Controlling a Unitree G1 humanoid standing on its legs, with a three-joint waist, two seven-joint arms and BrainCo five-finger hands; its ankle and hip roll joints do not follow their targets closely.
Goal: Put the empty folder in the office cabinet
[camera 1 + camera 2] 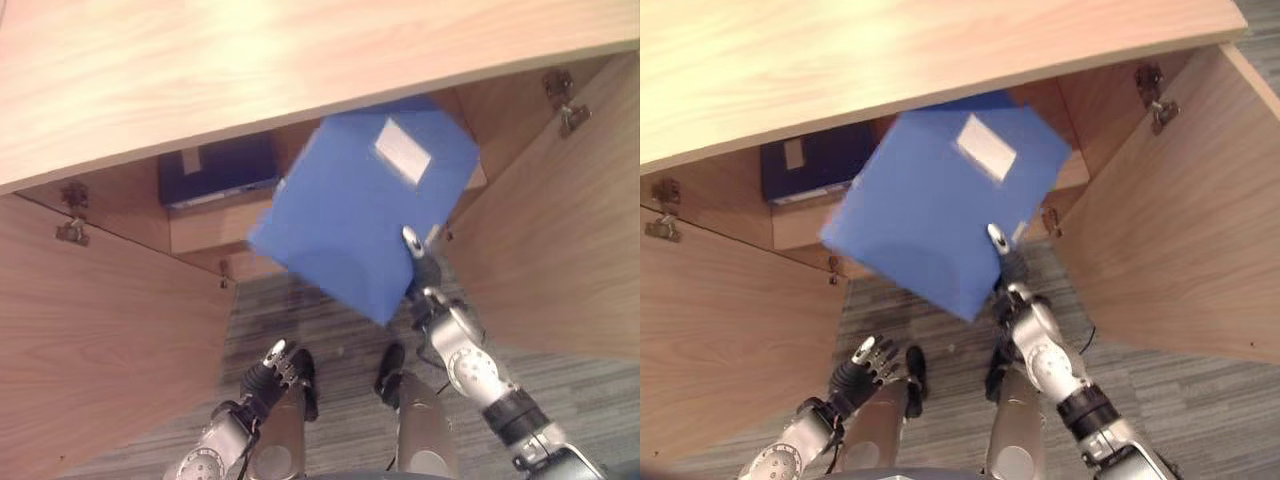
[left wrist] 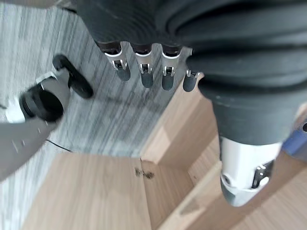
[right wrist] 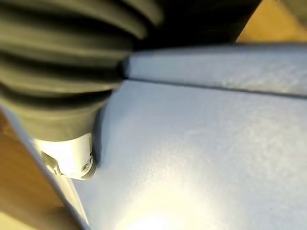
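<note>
Fingers [image 2: 144,74] of the left hand [image 1: 275,368] are hanging straight and relaxed, holding nothing, low over the grey striped floor [image 1: 330,340] between the two open cabinet doors. On the right hand [image 1: 428,285] one pale-tipped digit is lying pressed on the upper face of the blue folder [image 1: 350,215], while its other fingers are going under the folder and staying hidden, so I cannot tell whether they are curling round it. One blue folder is being held tilted just beyond those fingers, in front of the cabinet [image 1: 200,60] opening, its far edge cut off under the cabinet top; one pale label [image 1: 403,151] is showing on it. Farther in, one dark folder [image 1: 215,170] is lying on the shelf [image 1: 205,225], partly covered by the top. One door [image 1: 100,320] is standing outside the left fingers, one door [image 1: 560,220] outside the right.
</note>
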